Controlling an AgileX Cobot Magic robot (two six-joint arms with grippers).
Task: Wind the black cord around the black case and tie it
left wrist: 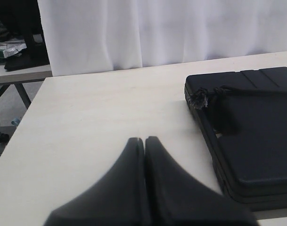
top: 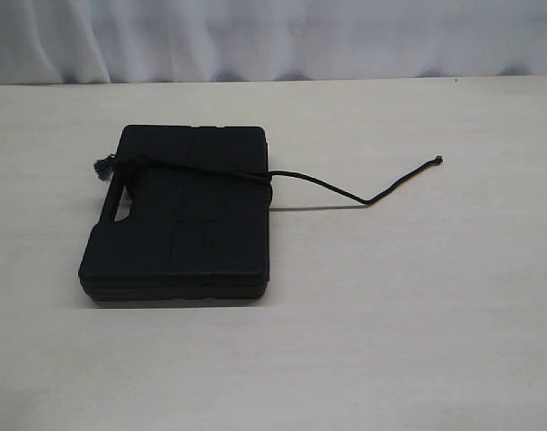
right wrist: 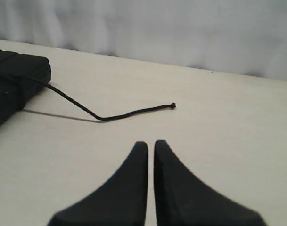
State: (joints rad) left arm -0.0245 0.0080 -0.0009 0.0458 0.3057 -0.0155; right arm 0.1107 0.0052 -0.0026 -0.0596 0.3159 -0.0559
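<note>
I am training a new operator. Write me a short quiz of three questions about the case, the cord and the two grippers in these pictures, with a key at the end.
1. True or false: the black cord crosses the top of the black case.
2. Where is the cord's small knotted tip? A: on top of the case. B: off the case, to its right in the exterior view. C: under the case.
3. Short answer: are the left gripper and the right gripper open or shut?
Key: 1 true; 2 B; 3 both shut.
</note>
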